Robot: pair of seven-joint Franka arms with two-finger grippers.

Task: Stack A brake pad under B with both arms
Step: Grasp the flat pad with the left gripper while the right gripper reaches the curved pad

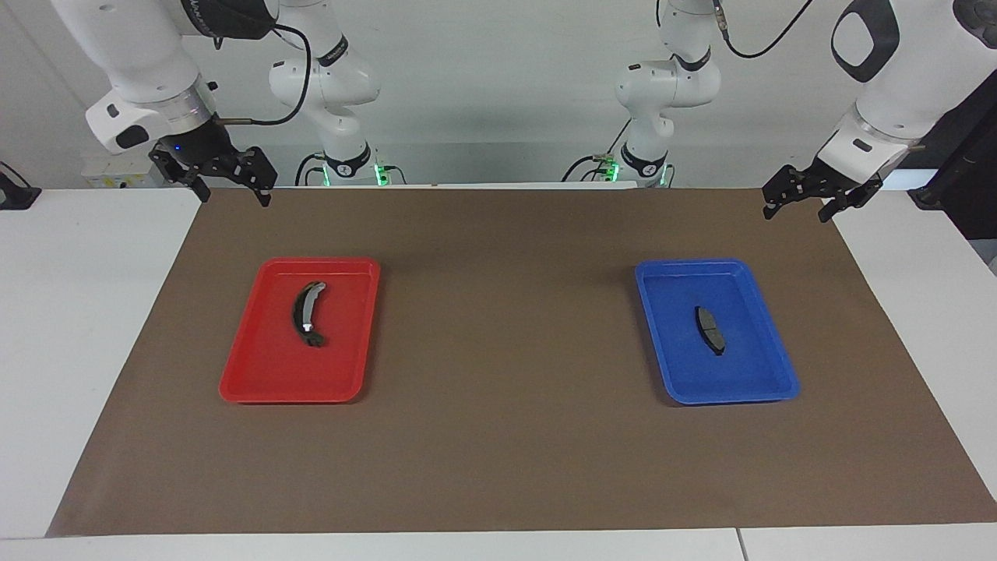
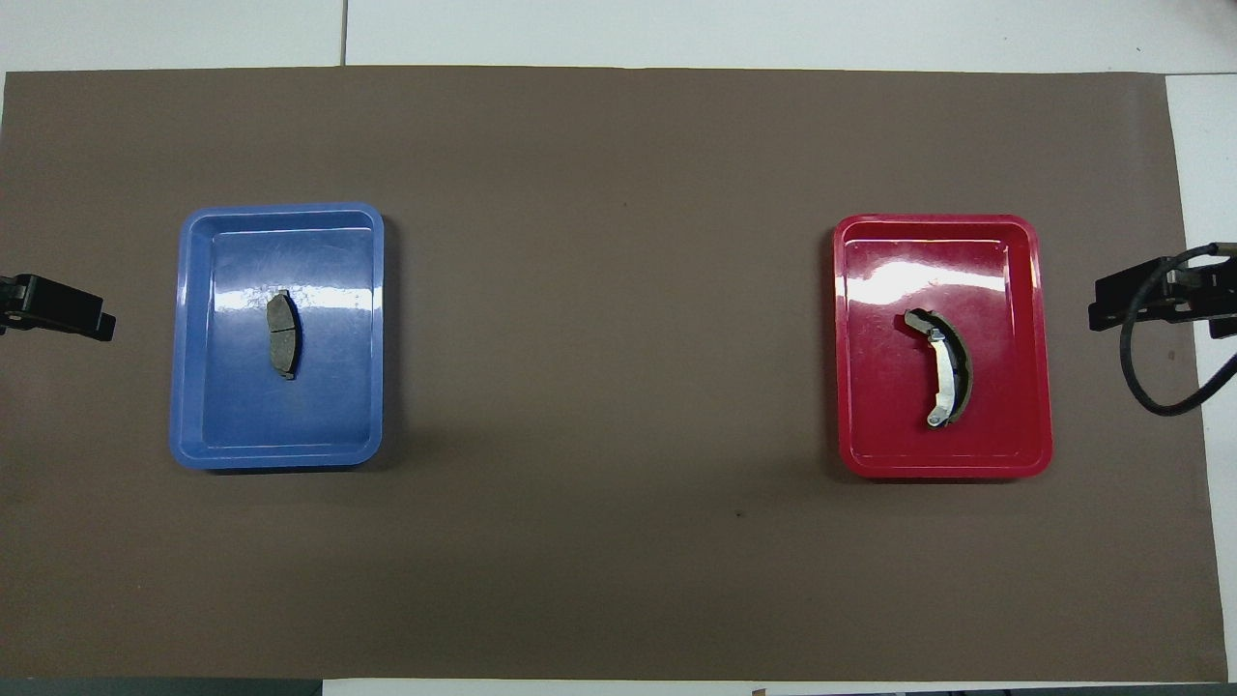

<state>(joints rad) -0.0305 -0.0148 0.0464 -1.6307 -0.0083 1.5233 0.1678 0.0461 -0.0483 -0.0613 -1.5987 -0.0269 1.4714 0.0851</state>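
You have two trays on the brown mat [image 1: 506, 436], and the blue tray [image 1: 771, 366] serves as the landmark here. It sits toward the left arm's end of the table and holds one thing: the A brake pad [image 1: 709, 329], lying flat near the tray's middle, clear of all four walls. The red tray [image 1: 249, 374] lies well apart from the blue tray, toward the right arm's end of the table, at about the same distance from the robots. In it lies B [image 1: 308, 313], also near the middle and touching no wall.

The A brake pad is a short, flat, dark grey oblong with a faint line across its middle. B is longer, a strongly curved dark crescent with a bright silvery metal strip along its inner edge and at its ends.

The left gripper [image 1: 810, 199] hangs by the middle of the mat's left edge, raised and away from the blue tray, its fingers spread apart and holding nothing. The right gripper [image 1: 230, 187] hangs by the middle of the mat's right edge, fingers likewise parted and empty.
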